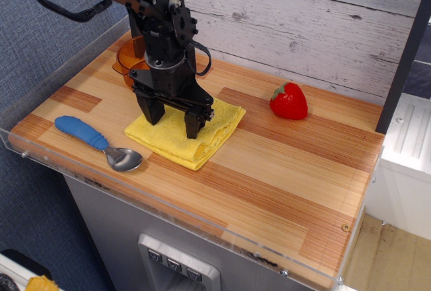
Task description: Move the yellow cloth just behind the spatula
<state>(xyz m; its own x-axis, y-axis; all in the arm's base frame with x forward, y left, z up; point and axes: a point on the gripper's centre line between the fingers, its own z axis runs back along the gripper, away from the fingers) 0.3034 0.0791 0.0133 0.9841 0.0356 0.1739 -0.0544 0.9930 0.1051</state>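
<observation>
The yellow cloth (176, 137) lies folded on the wooden counter, just behind and to the right of the spatula (97, 143). The spatula has a blue handle and a silver head and lies near the front left edge. My black gripper (171, 120) points straight down onto the cloth. Its two fingers (193, 124) stand apart and dig into the cloth, with cloth lying between them. The arm hides the cloth's rear left part.
An orange transparent pot (131, 69) stands at the back left, partly behind the arm. A red strawberry (289, 101) sits at the back right. A clear acrylic rim (202, 218) runs along the counter's front and left edges.
</observation>
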